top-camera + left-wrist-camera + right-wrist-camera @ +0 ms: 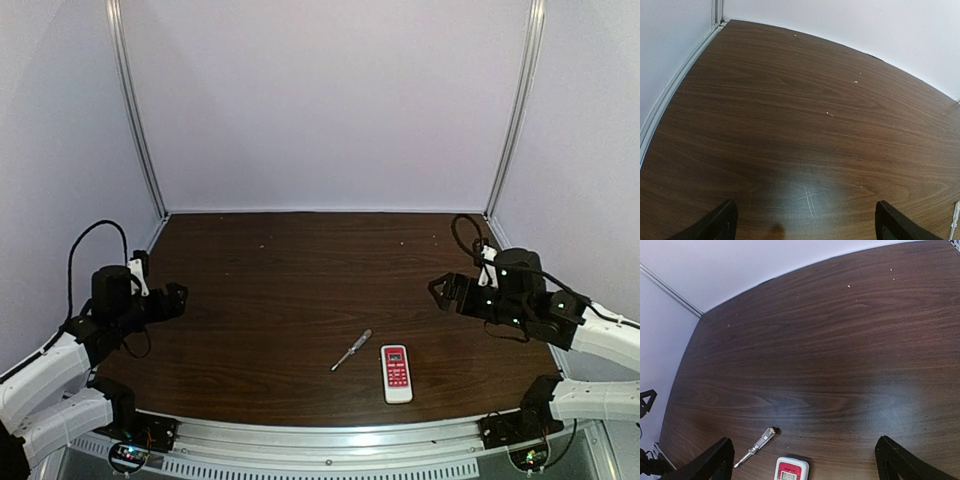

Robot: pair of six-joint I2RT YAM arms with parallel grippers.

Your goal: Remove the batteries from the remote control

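Judging from how things lie, the task stands at its very start: neither arm touches anything, and the first step, taking hold of the handset, is not yet done. The small flat white rectangular remote control (397,373) lies on the dark wood-grain table (280,270) close to the near edge and right of centre, nearer the right arm than the left. It lies face up, showing its red button panel with a small pale display at the far end. Near its left side, apart from it, a slim silvery screwdriver (351,350) lies slanted. No batteries can be seen anywhere. I judge they sit inside the handset, behind a cover on the back that faces the table.

The left gripper (176,300) hovers at the table's left side, well apart from the remote control, its black fingers (715,225) spread wide with only bare wood between them. The right gripper (441,291) hangs over the right side, farther back than the handset, spread just as wide and holding nothing. In its wrist view the top of the handset shows at the bottom edge, between the fingers.

The next move probably falls to the right arm: come down over the handset, pinch it across its long edges, and turn it so the back comes up. The body is thin and lies flat on the wood, so the fingertips would need to reach low beside it, and it may slide rather than lift.
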